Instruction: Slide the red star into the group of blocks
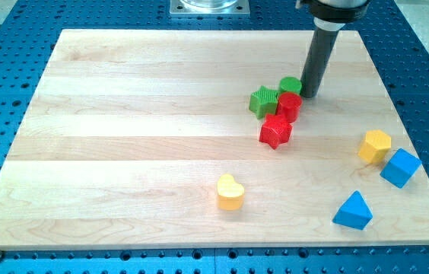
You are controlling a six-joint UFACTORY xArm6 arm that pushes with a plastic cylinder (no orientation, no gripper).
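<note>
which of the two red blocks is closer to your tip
The red cylinder-like block, just left of my tip and beside the green round block. The red star lies farther toward the view's bottom.

My tip [307, 94] rests on the surface, rod upright from the view's top.

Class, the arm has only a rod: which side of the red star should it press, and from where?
Press the red star on its lower face, coming from the view's bottom, since the red block and green blocks sit just above it. My tip is now right of the green round block.
</note>
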